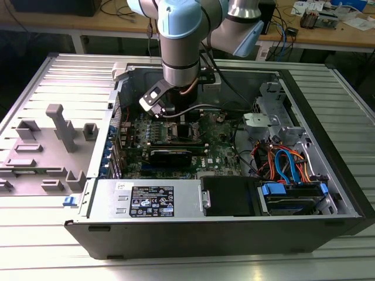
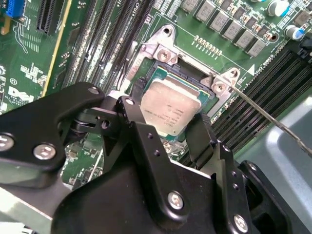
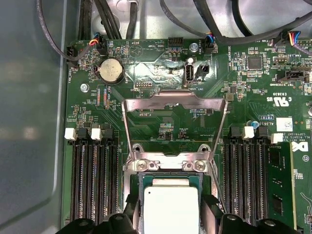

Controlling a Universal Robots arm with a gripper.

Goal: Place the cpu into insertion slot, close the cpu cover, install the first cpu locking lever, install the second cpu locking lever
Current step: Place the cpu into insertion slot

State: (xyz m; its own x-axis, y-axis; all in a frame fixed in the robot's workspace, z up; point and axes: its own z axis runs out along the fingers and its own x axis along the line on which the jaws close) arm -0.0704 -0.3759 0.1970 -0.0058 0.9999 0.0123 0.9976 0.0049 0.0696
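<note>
Pinching the cpu [image 2: 170, 105] by two opposite edges, the gripper [image 2: 163, 114] had its fingers [image 2: 130, 119] off the chip's metal top, probably so that it could go down flat. The cpu lay between the fingertips, in or just over the insertion slot [image 2: 187, 73]; which of the two, I could not tell. Beyond the fingertips the cpu cover [image 3: 175, 101] stood swung open, leaving the slot free.

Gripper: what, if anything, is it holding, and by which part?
The gripper holds the chip by two opposite side edges, one finger on each, at the open socket.
</note>
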